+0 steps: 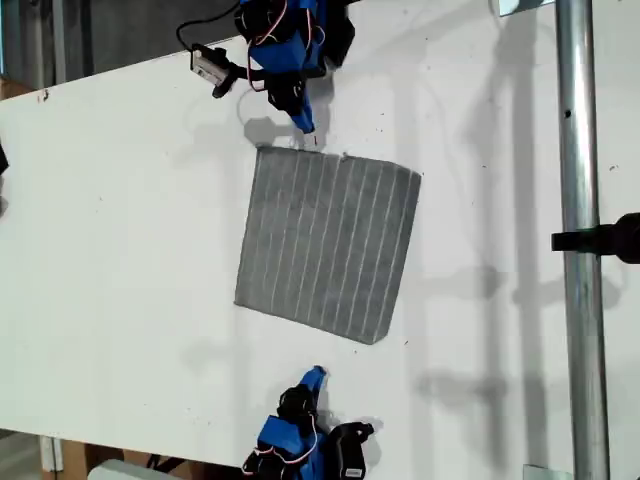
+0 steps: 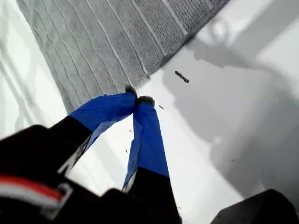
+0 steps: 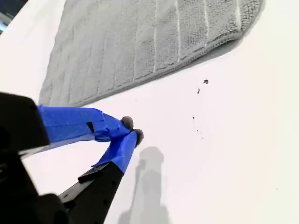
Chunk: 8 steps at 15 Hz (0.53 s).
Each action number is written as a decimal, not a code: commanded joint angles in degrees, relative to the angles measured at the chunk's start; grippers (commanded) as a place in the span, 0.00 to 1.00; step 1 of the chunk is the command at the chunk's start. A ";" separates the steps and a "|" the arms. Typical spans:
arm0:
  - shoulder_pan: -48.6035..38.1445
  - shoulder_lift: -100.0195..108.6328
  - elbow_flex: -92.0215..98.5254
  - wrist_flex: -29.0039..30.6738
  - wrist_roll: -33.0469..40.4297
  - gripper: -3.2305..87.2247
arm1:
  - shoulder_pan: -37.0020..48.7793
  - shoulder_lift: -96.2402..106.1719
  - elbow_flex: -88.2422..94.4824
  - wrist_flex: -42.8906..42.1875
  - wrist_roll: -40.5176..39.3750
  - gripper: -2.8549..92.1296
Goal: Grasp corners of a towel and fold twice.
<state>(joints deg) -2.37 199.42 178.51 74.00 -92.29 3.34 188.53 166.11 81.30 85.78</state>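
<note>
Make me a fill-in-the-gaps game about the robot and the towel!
1. The grey towel has thin pale ____.
2. The towel lies ____ on the white table, not folded yet.
3. The fingers of my first gripper are ____, holding nothing.
4. The fingers of my second gripper are coloured ____.
Missing words: stripes; flat; shut; blue.
</note>
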 commanded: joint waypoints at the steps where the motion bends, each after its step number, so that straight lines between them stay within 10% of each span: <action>1: 0.35 0.00 0.18 0.18 -1.23 0.00 | -2.20 -5.89 -8.09 -3.87 -1.76 0.03; 8: -0.09 0.00 0.18 0.18 -0.35 0.00 | -19.51 -81.12 -69.43 -5.01 -13.89 0.03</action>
<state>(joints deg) -2.29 199.42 178.51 74.00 -92.81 -12.83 116.98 108.72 75.32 72.86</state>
